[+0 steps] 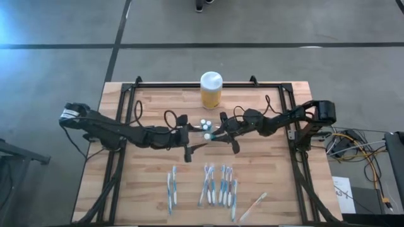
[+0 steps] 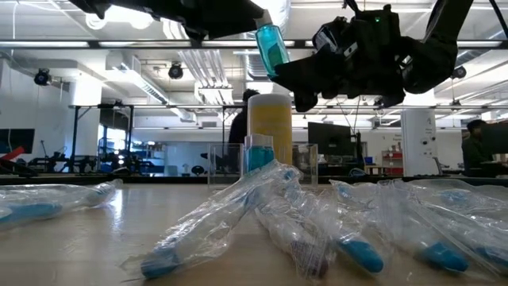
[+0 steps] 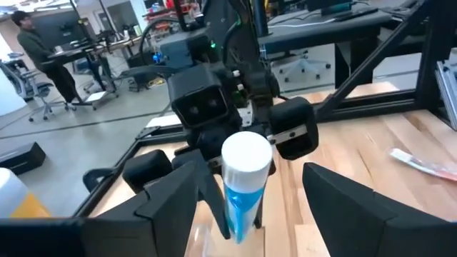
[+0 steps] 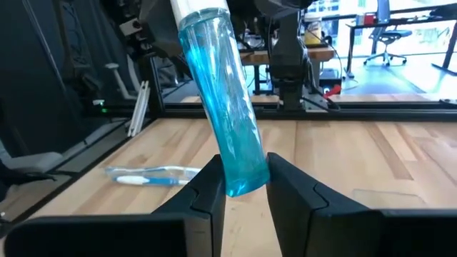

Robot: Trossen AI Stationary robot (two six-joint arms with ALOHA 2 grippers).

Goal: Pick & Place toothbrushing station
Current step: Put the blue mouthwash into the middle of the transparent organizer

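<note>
High view: my left gripper [image 1: 203, 140] and right gripper [image 1: 214, 134] meet at table centre, 6 o'clock of the yellow jar [image 1: 211, 90]. Low view: clear plastic toothbrushing station [image 2: 262, 164] stands below. Right wrist view: right fingers [image 4: 207, 193] clamp the white-capped blue tube [image 4: 225, 118]. Left wrist view: left fingers [image 3: 175, 203] spread apart

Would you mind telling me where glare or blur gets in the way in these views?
Low view: ceiling lights glare behind dark arms; wrapped toothbrushes up close look soft. Left wrist view: the blue tube's white cap looks washed out.
</note>
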